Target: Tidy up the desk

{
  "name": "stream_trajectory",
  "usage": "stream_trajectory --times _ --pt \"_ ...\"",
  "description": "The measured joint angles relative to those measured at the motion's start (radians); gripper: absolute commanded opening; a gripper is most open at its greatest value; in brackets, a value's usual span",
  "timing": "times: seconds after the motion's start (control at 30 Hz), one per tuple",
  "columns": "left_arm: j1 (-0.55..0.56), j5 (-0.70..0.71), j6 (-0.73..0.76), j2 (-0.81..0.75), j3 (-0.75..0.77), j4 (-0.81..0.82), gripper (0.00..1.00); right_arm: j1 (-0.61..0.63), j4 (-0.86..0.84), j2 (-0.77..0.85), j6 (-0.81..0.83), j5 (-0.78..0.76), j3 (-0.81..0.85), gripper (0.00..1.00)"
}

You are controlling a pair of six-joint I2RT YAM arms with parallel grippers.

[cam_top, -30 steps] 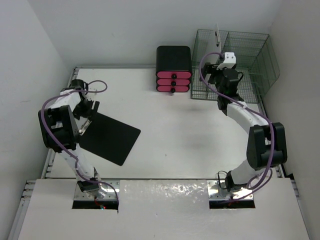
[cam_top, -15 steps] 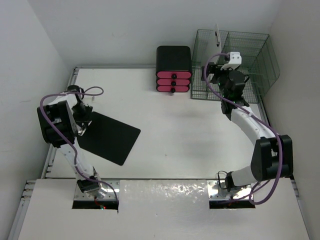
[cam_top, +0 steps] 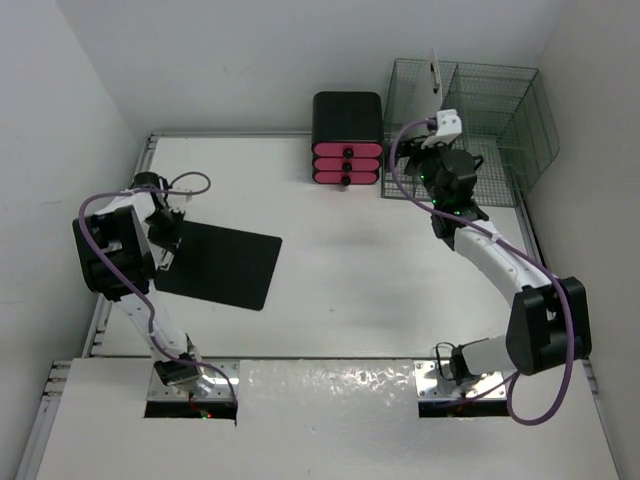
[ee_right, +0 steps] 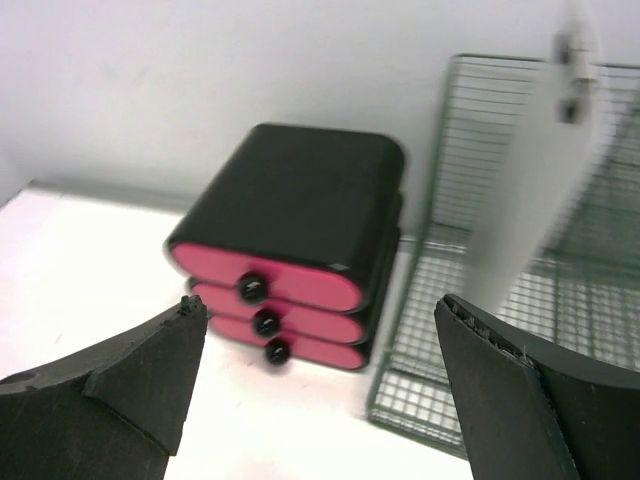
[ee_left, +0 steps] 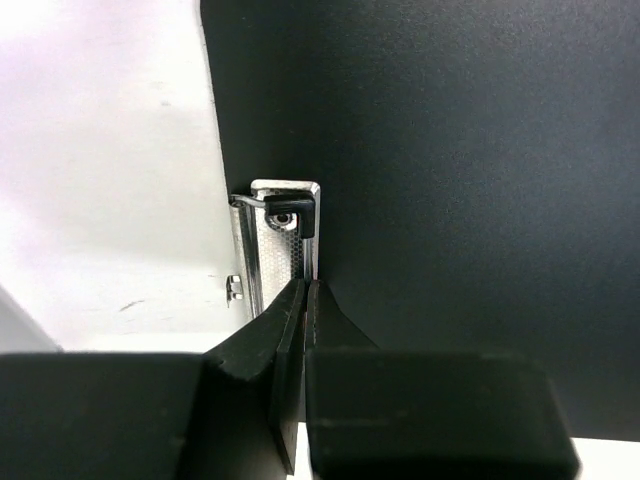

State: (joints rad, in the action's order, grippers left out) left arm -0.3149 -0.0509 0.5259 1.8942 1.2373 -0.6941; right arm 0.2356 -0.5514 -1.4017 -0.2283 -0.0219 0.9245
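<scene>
At the top view's left, the left gripper (ee_left: 305, 290) pinches the flat black clipboard (cam_top: 222, 266) on the large white counter (cam_top: 360, 280) filling mid-frame. The right gripper (ee_right: 320, 305) gapes empty. Next, probably: drag the clipboard square.

The left gripper (ee_left: 305, 292) is pointing steeply downward, its two fingers pressing flat together, with its arm bending sharply at the elbow behind it. The right gripper (ee_right: 320, 305) is facing forward, holding its fingers wide apart, with its arm stretching out long behind it.

desk (ee_left: 100, 130), clipboard (ee_left: 450, 150) cropped, white panel (ee_right: 525, 190) blurred
</scene>
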Motion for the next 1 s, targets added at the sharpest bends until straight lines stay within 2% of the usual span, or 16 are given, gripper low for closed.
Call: stream_trajectory --times 0.27,0.57,0.7,0.8,0.9,1.0 --pt "0.02 -0.05 0.028 -0.068 -0.016 -0.008 0.0 0.129 0.074 -0.018 0.126 0.078 0.053 0.93" --pt "0.119 -0.072 0.053 -0.143 -0.016 -0.03 0.0 0.241 0.136 -0.125 0.235 0.242 0.104 0.94" --pt "0.199 -0.061 0.068 -0.202 0.0 -0.06 0.0 0.278 0.144 -0.255 0.204 0.417 0.184 0.96" --pt "0.265 -0.064 0.076 -0.25 0.031 -0.071 0.0 0.288 0.197 -0.427 0.144 0.551 0.364 0.99" --pt "0.312 -0.071 0.076 -0.281 0.05 -0.082 0.0 0.292 0.259 -0.56 0.116 0.597 0.504 0.99" --pt "0.333 -0.072 0.076 -0.293 0.051 -0.095 0.0 0.303 0.307 -0.642 0.099 0.623 0.566 0.99"
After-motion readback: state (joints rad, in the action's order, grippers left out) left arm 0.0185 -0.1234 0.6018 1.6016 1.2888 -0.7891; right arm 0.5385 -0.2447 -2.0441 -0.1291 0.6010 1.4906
